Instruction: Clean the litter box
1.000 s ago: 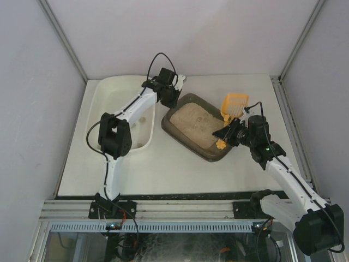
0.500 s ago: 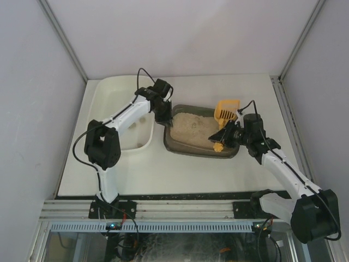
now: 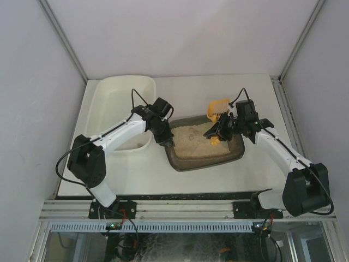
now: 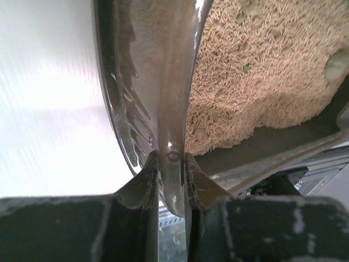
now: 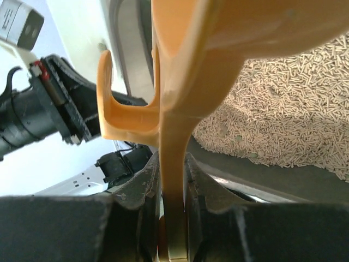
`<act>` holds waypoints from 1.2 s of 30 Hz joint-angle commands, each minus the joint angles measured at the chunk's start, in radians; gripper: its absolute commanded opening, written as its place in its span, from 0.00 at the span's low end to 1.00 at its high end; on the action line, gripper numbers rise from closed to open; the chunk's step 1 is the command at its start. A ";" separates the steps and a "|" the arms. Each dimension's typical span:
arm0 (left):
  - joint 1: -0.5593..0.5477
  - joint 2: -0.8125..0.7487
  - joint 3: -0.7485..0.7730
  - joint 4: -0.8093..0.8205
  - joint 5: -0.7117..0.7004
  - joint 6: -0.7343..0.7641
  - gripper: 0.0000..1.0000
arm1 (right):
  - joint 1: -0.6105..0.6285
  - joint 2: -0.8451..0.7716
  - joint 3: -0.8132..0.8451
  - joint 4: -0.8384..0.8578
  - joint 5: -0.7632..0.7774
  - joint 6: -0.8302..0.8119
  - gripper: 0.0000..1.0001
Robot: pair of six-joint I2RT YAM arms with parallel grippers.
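Note:
The litter box (image 3: 202,164) is a dark brown-grey tray of beige litter (image 3: 197,141) at the table's middle. My left gripper (image 3: 166,142) is shut on its left rim. In the left wrist view the jaws (image 4: 172,164) clamp the dark rim (image 4: 169,82), with litter (image 4: 256,65) to the right. My right gripper (image 3: 218,132) is shut on the handle of an orange scoop (image 3: 218,107) over the box's far right corner. The right wrist view shows the handle (image 5: 174,164) between the jaws and litter (image 5: 289,109) below.
A larger white tub (image 3: 122,90) stands at the far left, right beside the litter box. Grey walls enclose the table on three sides. A metal rail (image 3: 174,210) runs along the near edge. My left arm (image 5: 43,114) shows in the right wrist view.
My left gripper has pulled the litter box's rim toward the near side, turning and shifting the box. My right gripper has barely moved with the scoop.

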 commanded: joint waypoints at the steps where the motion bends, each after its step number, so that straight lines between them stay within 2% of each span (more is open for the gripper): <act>1: -0.065 -0.128 -0.015 0.058 0.182 -0.149 0.23 | 0.013 0.038 0.112 -0.240 0.006 -0.076 0.00; 4: -0.091 -0.136 0.028 0.059 0.195 -0.138 0.46 | 0.015 0.045 0.148 -0.340 -0.007 -0.114 0.00; 6: -0.093 -0.137 0.088 0.035 0.173 -0.095 0.70 | 0.018 0.055 0.177 -0.433 -0.020 -0.151 0.00; 8: -0.080 -0.131 0.195 0.005 0.123 0.000 0.80 | 0.036 0.065 0.208 -0.528 -0.004 -0.193 0.00; 11: -0.015 -0.115 0.378 -0.007 0.070 0.145 0.83 | 0.069 0.088 0.234 -0.628 0.004 -0.231 0.00; 13: 0.058 -0.109 0.464 0.046 0.097 0.240 0.84 | 0.103 0.110 0.239 -0.671 0.004 -0.243 0.00; 14: 0.100 -0.108 0.467 0.110 0.186 0.317 0.84 | 0.121 0.122 0.239 -0.683 0.008 -0.243 0.00; 15: 0.151 -0.104 0.463 0.179 0.298 0.372 0.88 | 0.137 0.135 0.239 -0.691 0.011 -0.246 0.00; 18: 0.256 -0.058 0.454 0.320 0.559 0.472 0.91 | 0.160 0.179 0.249 -0.700 0.008 -0.241 0.00; 23: 0.290 0.075 0.474 0.343 0.578 0.590 0.90 | 0.161 0.254 0.269 -0.685 -0.084 -0.203 0.00; 32: 0.286 0.173 0.281 0.757 0.604 0.446 0.90 | 0.154 0.370 0.269 -0.614 -0.261 -0.125 0.00; 36: 0.276 0.248 0.333 0.769 0.631 0.449 0.89 | 0.129 0.403 0.274 -0.585 -0.269 -0.107 0.00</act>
